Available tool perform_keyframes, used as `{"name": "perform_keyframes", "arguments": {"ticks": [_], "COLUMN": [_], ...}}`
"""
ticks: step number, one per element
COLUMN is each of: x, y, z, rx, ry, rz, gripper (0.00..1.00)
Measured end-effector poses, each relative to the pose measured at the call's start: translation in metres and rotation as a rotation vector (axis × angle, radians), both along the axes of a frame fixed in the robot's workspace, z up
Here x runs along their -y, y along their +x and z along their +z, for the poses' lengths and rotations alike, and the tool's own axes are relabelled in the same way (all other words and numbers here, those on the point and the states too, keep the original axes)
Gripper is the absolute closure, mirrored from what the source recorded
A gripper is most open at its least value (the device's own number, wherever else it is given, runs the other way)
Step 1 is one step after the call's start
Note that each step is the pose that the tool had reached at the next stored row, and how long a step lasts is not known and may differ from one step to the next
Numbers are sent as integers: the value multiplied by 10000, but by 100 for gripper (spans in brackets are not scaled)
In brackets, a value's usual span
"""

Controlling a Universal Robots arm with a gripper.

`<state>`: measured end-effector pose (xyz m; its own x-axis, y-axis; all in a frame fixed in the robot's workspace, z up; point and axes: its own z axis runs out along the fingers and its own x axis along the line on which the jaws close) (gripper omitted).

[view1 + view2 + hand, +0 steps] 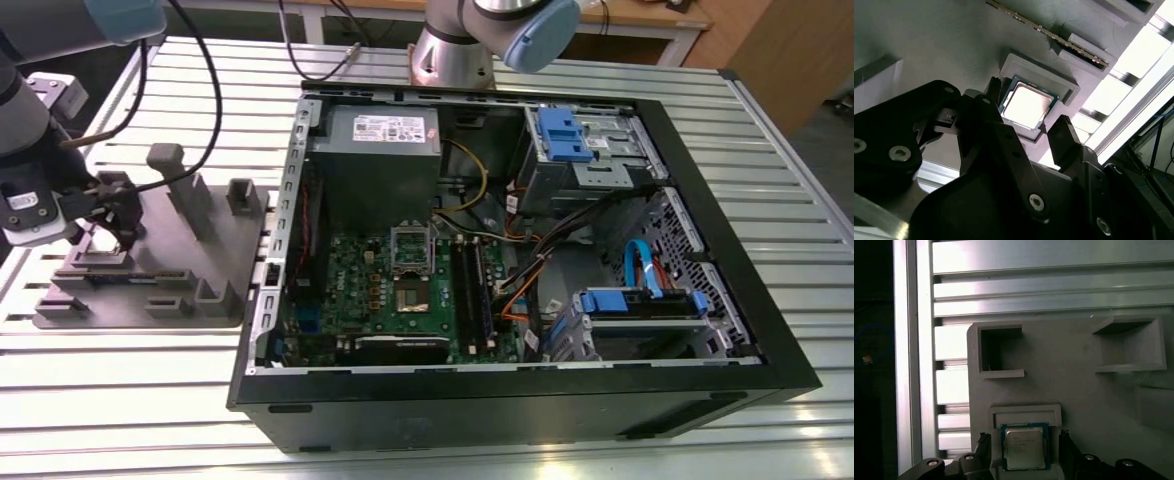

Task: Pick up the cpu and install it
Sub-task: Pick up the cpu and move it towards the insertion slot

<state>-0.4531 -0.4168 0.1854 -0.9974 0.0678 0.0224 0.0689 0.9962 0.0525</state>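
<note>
1. The gripper hangs over the grey fixture plate at the exterior view's left, well apart from the open computer case on the slatted table
2. The cpu lies flat in a shallow nest on that plate, silvery top up
3. The claw is wide: its black fingers stand one on each side of the chip, and neither seems to touch it
4. I take the step in hand to be the grasp. To do it well, I would keep the chip centred between the fingers, as it looks in the first wrist view, with the claw square to its edges
5. The fingers should catch the dark blue-green rim rather than the nest wall, and close gently so the chip does not tilt
6. In the case, the motherboard socket looks uncovered, with nothing seated in it
</note>
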Motion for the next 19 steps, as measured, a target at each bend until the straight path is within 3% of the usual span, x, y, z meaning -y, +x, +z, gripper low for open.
{"name": "perform_keyframes", "arguments": {"ticks": [6,7,11,12,19], "x": [1,1,0,1,1], "y": [-3,-6,-35,-37,-42], "z": [-26,-27,-30,-32,-53], "rx": [2,22,254,274,275], "ry": [17,16,17,17,18], "rz": [-48,-47,-48,-47,-48], "gripper": [35,35,35,35,35]}}
